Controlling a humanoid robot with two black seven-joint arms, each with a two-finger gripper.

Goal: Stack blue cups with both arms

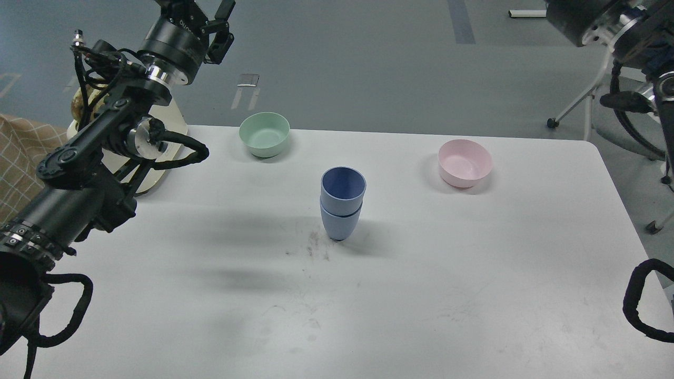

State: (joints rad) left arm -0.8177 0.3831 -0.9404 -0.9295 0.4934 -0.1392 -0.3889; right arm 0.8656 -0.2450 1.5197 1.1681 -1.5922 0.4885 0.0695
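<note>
The two blue cups are nested in one stack at the middle of the white table [210, 295]. The upper cup [343, 185] sits in the lower cup [340, 223] and leans slightly to the right. My left gripper [220, 26] is raised high at the top left, far from the cups, with its fingers apart and nothing in them. Only the thick wrist part of my right arm [590, 18] shows at the top right corner; its gripper is out of view.
A pale green bowl [264, 133] stands at the back of the table, left of centre. A pink bowl [465, 162] stands at the back right. A chair [595, 89] stands on the floor beyond the right corner. A cream object [168, 126] lies under my left arm.
</note>
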